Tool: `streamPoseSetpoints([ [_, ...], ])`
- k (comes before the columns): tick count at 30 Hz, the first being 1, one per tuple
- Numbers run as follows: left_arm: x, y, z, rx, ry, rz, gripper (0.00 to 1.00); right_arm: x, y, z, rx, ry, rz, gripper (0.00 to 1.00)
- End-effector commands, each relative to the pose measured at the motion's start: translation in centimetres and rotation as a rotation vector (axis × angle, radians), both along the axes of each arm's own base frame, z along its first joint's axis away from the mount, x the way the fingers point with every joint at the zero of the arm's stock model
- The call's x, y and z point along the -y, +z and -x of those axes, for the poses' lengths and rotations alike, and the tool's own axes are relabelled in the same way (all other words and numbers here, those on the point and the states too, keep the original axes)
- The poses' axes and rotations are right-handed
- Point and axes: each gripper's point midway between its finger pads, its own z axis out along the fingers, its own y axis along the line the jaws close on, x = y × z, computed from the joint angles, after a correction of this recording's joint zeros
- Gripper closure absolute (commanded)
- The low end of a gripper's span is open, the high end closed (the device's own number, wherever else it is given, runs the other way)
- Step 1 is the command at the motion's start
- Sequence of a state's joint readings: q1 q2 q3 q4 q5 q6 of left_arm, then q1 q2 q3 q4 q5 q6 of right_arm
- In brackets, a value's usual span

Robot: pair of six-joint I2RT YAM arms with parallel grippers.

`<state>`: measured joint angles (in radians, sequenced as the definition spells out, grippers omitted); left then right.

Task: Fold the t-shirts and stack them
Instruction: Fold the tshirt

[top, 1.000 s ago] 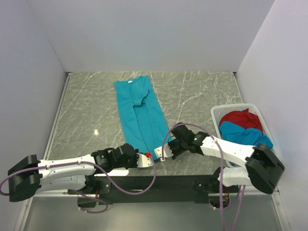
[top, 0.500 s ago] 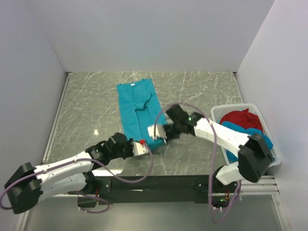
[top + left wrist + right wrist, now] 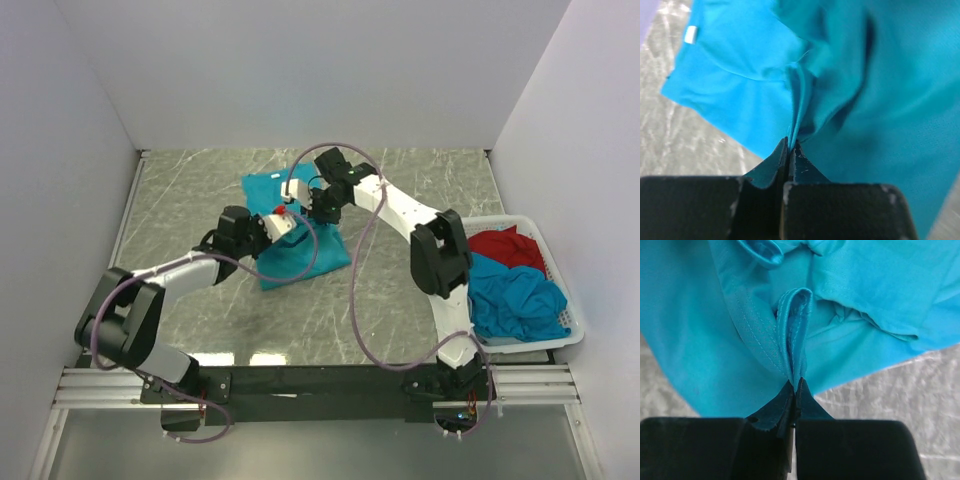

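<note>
Top external view shows me both arms stretched out to the middle of the marble table (image 3: 170, 210), meeting over the teal t-shirt (image 3: 300, 255), which lies doubled over near the centre with its far edge toward the back wall. My left gripper (image 3: 283, 222) sits at the shirt's upper left, my right gripper (image 3: 308, 195) just beside it over the shirt's middle. On the left wrist camera the jaws are pressed fully together on a thin ridge of teal fabric (image 3: 792, 135); the right wrist camera shows the same, jaws clamped on a folded hem loop (image 3: 792, 355). So both are holding the shirt, not the table.

The bright blue t-shirt (image 3: 515, 300) and the red t-shirt (image 3: 505, 245) wait crumpled in the white slatted basket (image 3: 520, 342) at the right, so I judge this to be an early fold.

My worry is the grip: each pinch holds only a narrow bite of cloth, and a quick pull could slip it free and drop the fold crooked. The two grippers are also very close, so uneven travel could bunch the fabric between them or knock the fingers together.
</note>
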<state>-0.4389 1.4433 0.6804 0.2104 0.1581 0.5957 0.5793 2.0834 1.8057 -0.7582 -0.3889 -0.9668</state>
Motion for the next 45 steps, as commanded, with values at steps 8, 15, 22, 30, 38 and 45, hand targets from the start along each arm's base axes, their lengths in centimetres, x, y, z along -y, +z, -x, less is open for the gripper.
streamPoseSetpoints([
  [8, 0.1, 2.6, -5.7, 0.078, 0.005, 0.039, 1.0, -0.3, -1.2, -3.7, -0.039, -0.177, -0.004, 1.0],
  [15, -0.1, 2.1, -6.8, 0.064, 0.022, 0.039, 1.0, 0.1, -1.4, -5.2, -0.015, -0.236, 0.006, 1.0],
  [22, -0.5, 2.1, -8.3, 0.069, 0.051, 0.029, 0.99, 0.1, -1.6, -6.4, 0.002, -0.278, -0.002, 1.0],
  [30, -2.7, 2.6, -10.7, 0.089, 0.26, 0.06, 0.28, 0.5, 0.6, -12.2, 0.153, -0.661, -0.119, 0.52],
  [38, -6.1, 12.9, -9.3, 0.328, 0.378, 0.24, 0.0, 2.4, 6.6, -13.7, 0.212, -0.821, -0.271, 0.38],
  [45, -1.1, 9.9, 0.3, 0.246, -0.14, 0.046, 0.09, 1.7, 7.6, 0.4, -0.085, -0.005, -0.336, 0.35],
])
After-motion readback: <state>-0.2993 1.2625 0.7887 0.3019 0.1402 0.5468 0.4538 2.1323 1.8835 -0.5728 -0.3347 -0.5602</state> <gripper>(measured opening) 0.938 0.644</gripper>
